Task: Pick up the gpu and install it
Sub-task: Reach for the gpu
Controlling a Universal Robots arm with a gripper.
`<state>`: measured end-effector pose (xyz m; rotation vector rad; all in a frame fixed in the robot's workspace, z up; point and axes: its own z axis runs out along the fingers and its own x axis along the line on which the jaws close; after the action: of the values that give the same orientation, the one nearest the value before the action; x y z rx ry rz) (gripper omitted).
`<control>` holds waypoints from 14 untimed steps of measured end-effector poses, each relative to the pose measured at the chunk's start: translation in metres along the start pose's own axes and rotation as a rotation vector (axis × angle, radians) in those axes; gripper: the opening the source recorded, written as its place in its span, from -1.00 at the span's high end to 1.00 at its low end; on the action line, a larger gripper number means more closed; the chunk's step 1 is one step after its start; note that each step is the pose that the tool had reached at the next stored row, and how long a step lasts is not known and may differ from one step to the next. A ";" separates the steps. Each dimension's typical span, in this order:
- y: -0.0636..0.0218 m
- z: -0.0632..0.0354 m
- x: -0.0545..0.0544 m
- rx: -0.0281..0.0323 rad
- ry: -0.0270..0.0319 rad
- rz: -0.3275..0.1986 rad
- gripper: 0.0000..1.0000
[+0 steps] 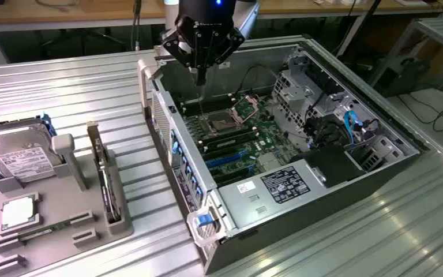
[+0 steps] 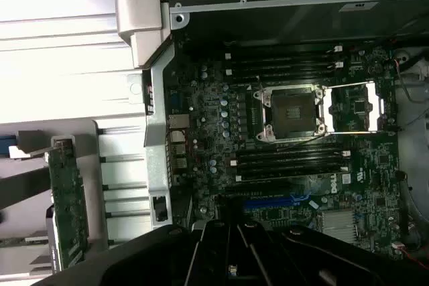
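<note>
1. Gripper (image 1: 201,79) hangs above the open case (image 1: 241,222), fingers pressed together, holding nothing.
2. Gpu (image 1: 104,176) stands on edge in a slot of the grey tray (image 1: 67,199), at the exterior view's left, well apart from the gripper.
3. Drive (image 1: 18,156) sits in the same tray.

The only wording that can be read is a pale "DELL" printed on the main board (image 2: 214,132), close to the blue slot (image 2: 275,202). The black label (image 1: 283,183) and small white sticker (image 1: 246,187) on the computer case, and the white label on the hard drive (image 1: 18,153) at the exterior view's left, carry print too small to read.
</note>
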<state>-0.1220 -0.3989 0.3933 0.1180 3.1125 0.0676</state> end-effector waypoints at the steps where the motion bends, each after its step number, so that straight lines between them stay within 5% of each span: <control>1: -0.0001 -0.0001 0.001 0.0000 0.0000 0.000 0.79; 14: -0.0014 -0.0004 0.016 0.0000 0.0000 0.000 0.79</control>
<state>-0.1378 -0.3991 0.3933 0.1180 3.1125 0.0677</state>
